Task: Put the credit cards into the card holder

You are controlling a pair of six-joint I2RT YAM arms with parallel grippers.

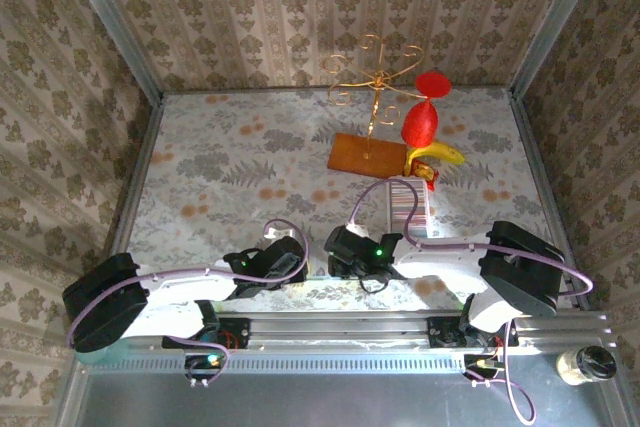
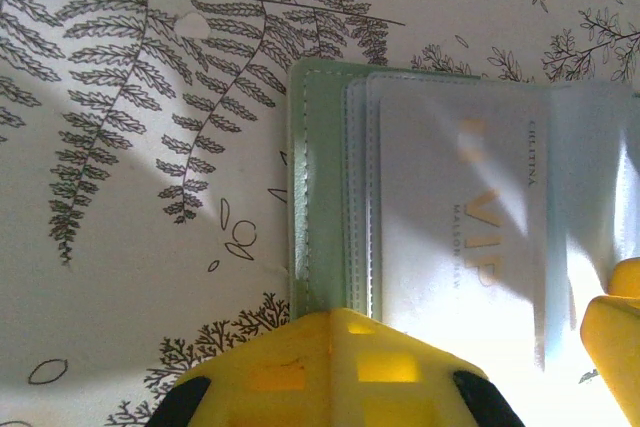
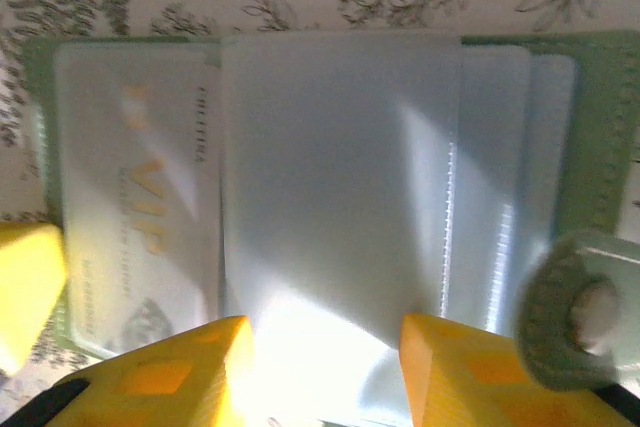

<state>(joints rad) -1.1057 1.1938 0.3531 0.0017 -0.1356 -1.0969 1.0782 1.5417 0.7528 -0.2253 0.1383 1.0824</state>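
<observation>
I have the card holder (image 2: 300, 197) lying open on the bench (image 2: 120, 277), right of centre in the left wrist view. A VIP-printed credit card (image 2: 460, 217) sits in its pocket. My left end effector (image 2: 340, 322) is closed tight at the holder's lower edge. My right end effector (image 3: 325, 332) stands apart at bottom centre of its own view, over a pale blank sheet (image 3: 340, 177). I cannot tell whether that sheet is a card or a pocket flap.

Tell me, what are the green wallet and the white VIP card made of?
The small pale green folding wallet looks like matte faux leather or fabric: stitching runs along its edge. Its bluish inner pockets look like soft, see-through plastic, shiny in the light. The whitish card with gold VIP lettering seems to be smooth plastic.
</observation>
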